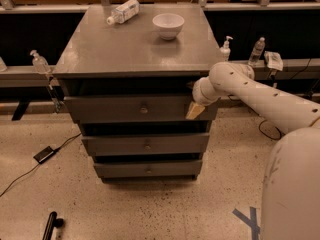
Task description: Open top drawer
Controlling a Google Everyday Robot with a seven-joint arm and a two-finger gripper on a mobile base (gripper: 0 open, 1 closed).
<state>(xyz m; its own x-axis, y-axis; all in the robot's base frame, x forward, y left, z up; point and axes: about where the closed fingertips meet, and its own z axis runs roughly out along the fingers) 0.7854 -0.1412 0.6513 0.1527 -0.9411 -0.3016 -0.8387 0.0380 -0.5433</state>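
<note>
The top drawer [110,109] is the widest grey front of a three-drawer cabinet, with a small round knob [144,108] at its middle. A dark gap shows between it and the cabinet top [135,49]. My gripper [194,111] is at the right end of the top drawer's front, well to the right of the knob, with its tan tip against or just in front of the panel. The white arm [260,96] reaches in from the right. Two narrower drawer fronts [146,144] lie below.
A white bowl [168,24] and a plastic bottle lying on its side [122,11] sit on the cabinet top. Pump bottles [39,61] [226,48] stand on ledges at either side. A black device with a cable [45,154] lies on the floor at left.
</note>
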